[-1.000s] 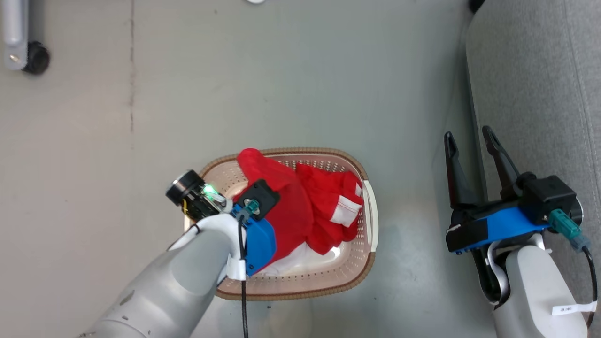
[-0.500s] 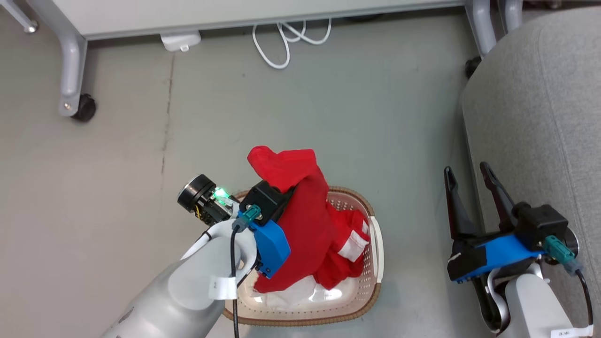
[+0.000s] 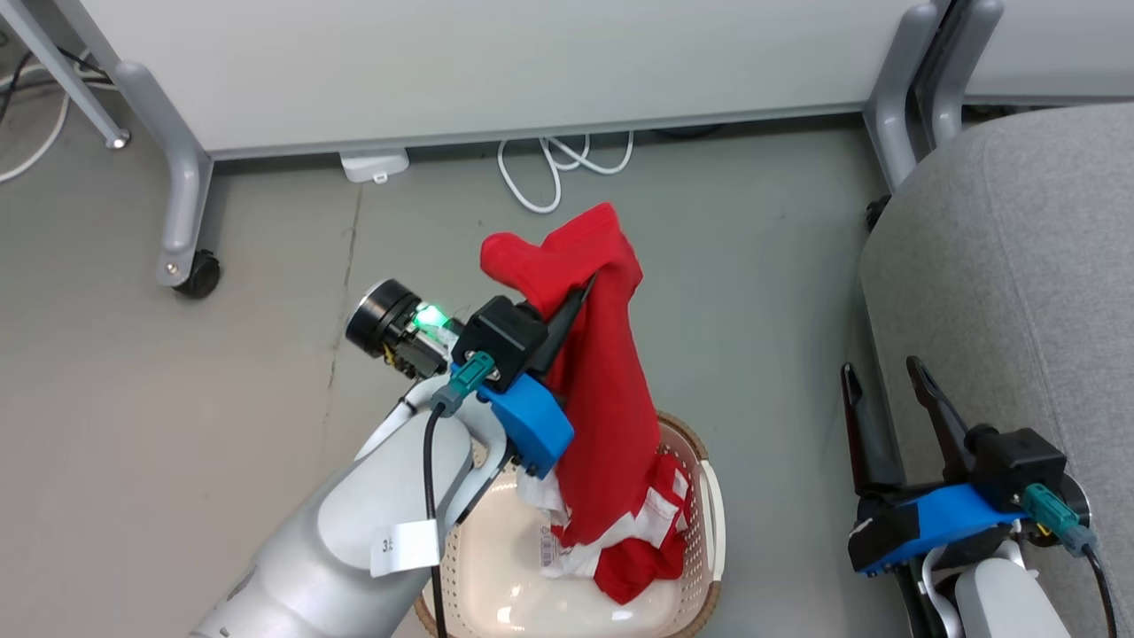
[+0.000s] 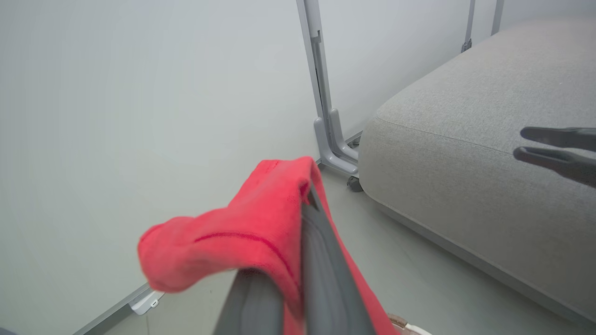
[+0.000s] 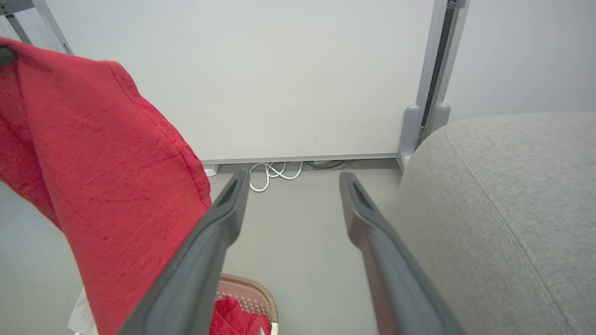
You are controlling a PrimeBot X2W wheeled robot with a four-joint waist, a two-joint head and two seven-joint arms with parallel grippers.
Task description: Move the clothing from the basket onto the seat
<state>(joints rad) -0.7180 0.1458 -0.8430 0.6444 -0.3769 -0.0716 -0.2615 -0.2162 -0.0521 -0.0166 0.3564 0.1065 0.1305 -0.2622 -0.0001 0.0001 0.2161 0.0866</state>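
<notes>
My left gripper [image 3: 586, 285] [image 4: 308, 197] is shut on a red garment [image 3: 594, 381] [image 4: 251, 237] [image 5: 98, 177] of the clothing, lifted above the basket [image 3: 709, 532] [image 5: 260, 291]. The cloth's lower end, with white trim, still hangs into the basket. More red cloth [image 3: 647, 567] [image 5: 237, 318] lies inside the basket, at the head view's bottom centre. The grey seat [image 3: 1010, 292] [image 4: 475, 153] [image 5: 503, 204] stands to the right. My right gripper [image 3: 881, 372] [image 5: 291, 179] is open beside the seat's front edge, holding nothing.
A white panel on grey wheeled legs [image 3: 182, 204] stands behind the basket, with a second leg [image 3: 895, 115] near the seat. A white cable [image 3: 554, 168] [image 5: 272, 174] lies coiled on the grey floor under the panel.
My left gripper has risen, pulling the red garment up out of the basket. The head camera has tilted up, so the basket sits lower in view. The right gripper stays open.
</notes>
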